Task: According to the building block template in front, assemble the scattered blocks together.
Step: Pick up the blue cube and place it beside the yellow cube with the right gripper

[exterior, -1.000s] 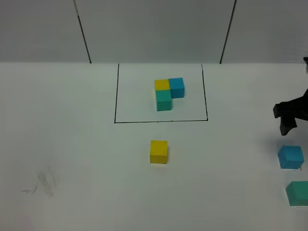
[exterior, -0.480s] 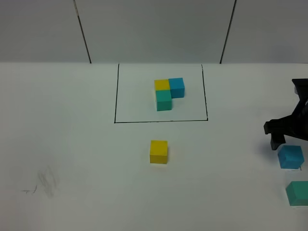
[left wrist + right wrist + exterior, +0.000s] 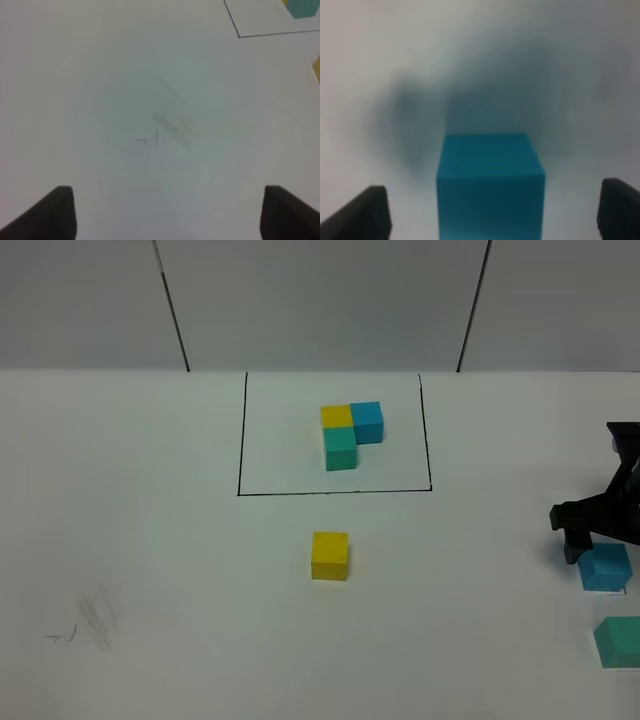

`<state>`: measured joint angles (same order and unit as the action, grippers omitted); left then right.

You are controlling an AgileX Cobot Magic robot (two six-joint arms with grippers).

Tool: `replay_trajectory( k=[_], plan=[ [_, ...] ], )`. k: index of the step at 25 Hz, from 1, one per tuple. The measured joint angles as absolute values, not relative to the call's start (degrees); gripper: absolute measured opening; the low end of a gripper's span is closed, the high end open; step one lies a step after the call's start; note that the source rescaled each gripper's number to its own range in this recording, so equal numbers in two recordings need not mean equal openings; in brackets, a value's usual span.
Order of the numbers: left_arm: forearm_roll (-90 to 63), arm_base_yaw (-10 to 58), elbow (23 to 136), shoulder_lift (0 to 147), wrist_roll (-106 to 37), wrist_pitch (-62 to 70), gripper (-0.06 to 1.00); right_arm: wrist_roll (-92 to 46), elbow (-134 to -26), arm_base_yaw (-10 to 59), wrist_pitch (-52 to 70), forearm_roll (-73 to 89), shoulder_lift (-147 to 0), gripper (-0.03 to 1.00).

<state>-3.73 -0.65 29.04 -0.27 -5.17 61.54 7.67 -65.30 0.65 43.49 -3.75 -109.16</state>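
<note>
Right gripper [image 3: 492,212] has come down over the loose blue cube [image 3: 605,567] at the far right, fingers spread wide either side, not yet gripping, so pickup looks next; left gripper [image 3: 167,212] open, idle; yellow cube [image 3: 329,555] waits just outside the framed template [image 3: 350,435].

White tabletop [image 3: 150,540]. Grey smudge [image 3: 170,122] with pencil marks: ahead of left fingers [image 3: 57,210], midway between them. Grey wall panels [image 3: 320,300] behind tabletop.

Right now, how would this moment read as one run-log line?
right jaws: open, at blue block | left jaws: open, empty | yellow block: loose, outside template frame | teal block: untouched
</note>
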Motion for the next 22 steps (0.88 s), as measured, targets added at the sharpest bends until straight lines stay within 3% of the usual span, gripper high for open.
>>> replay_trajectory(
  k=[15, 17, 19, 21, 22],
  plan=[
    [-3.73, -0.65, 29.04, -0.27, -5.17, 61.49, 0.67, 5.47, -65.21, 0.38, 41.76, -0.77, -112.05, 0.69],
    [-3.73, -0.65, 29.04, -0.27, -5.17, 61.49, 0.67, 5.44, -65.21, 0.38, 41.76, -0.77, -112.05, 0.55],
    [-3.73, -0.65, 29.04, -0.27, -5.17, 61.49, 0.67, 5.44, -65.16, 0.38, 41.76, -0.77, -112.05, 0.32],
    [-3.73, -0.65, 29.04, -0.27, -5.17, 61.49, 0.67, 5.33, -65.16, 0.38, 41.82, -0.77, -112.05, 0.01],
    [-3.73, -0.65, 29.04, -0.27, -5.17, 61.49, 0.67, 5.26, -65.16, 0.38, 41.82, -0.77, -112.05, 0.00]
  ],
)
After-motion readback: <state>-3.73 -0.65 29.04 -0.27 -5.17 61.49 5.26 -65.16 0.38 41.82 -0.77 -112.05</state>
